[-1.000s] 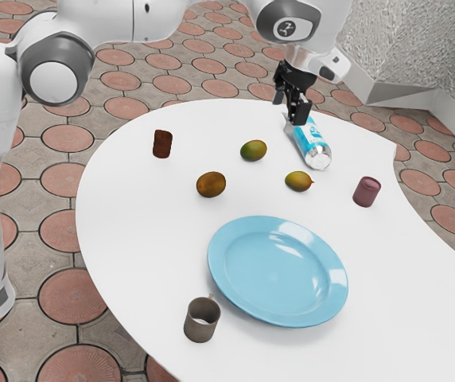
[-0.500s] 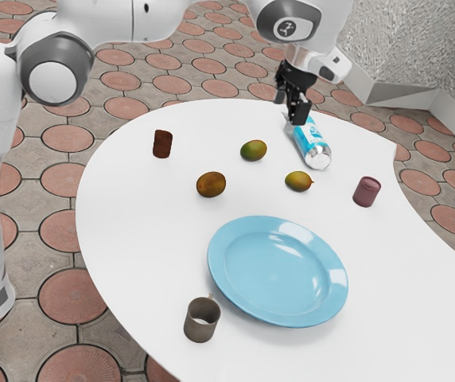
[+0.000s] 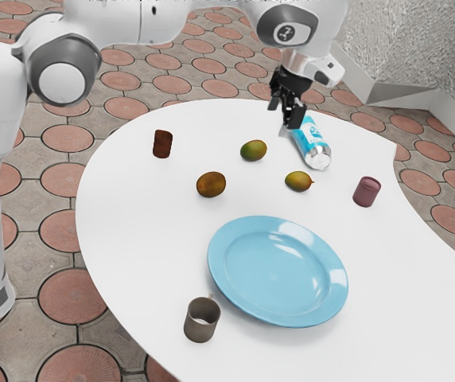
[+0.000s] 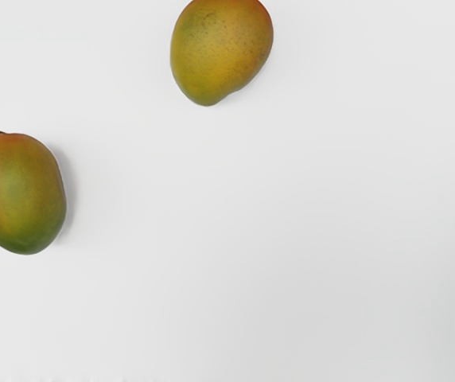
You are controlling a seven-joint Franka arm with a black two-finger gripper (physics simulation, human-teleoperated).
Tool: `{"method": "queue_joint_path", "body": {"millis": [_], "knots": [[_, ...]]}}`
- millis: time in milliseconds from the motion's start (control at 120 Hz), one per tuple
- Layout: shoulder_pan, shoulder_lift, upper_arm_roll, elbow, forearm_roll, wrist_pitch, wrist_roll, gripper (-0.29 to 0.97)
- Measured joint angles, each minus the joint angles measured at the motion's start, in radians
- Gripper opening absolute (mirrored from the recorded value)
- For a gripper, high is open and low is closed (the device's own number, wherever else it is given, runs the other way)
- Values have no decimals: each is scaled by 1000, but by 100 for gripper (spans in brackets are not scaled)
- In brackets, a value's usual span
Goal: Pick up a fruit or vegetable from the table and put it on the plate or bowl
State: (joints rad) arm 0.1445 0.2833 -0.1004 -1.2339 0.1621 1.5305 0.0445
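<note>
The gripper (image 3: 289,113) hangs above the far side of the white counter (image 3: 132,208), pointing down. It carries nothing, but whether it is released or clenched cannot be told from this angle. Just beside it, toward the exterior view's right, a clear water bottle (image 3: 310,143) with a blue label lies on its side on the counter.

Three mangoes lie loose on the counter, none of them touching the gripper. The closest mango (image 3: 253,150) sits near the gripper, toward the exterior view's left and a little nearer the camera. A second mango (image 3: 298,181) lies almost straight in front of the gripper, beyond the bottle's near end. A third mango (image 3: 211,184) lies farther off, toward the left.

The blue plate (image 3: 278,272) sits well apart from the gripper, on the near side of the mangoes, with nothing on it.

A brown can (image 3: 162,143) stands well to the gripper's left, a maroon cup (image 3: 366,191) stands to its right past the bottle, and a grey mug (image 3: 202,319) stands beside the plate's near left rim.

In the wrist view, two green-orange mangoes (image 4: 221,49) (image 4: 18,193) lie apart on the bare counter (image 4: 307,239).
</note>
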Motion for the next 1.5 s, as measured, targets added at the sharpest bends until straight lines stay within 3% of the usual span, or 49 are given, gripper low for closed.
{"method": "queue_joint_path", "body": {"millis": [233, 350, 408, 467, 508, 642, 858, 1500], "knots": [[44, 109, -7, 12, -76, 21, 4, 68], [53, 247, -18, 182, -82, 39, 14, 68], [89, 295, -94, 254, -53, 45, 19, 68], [173, 325, -281, 287, 32, 50, 25, 68], [214, 335, -364, 296, 84, 52, 28, 68], [290, 350, -480, 297, 172, 58, 37, 68], [271, 353, -425, 270, 191, 101, 56, 68], [275, 430, -424, 264, 172, 144, 93, 68]]}}
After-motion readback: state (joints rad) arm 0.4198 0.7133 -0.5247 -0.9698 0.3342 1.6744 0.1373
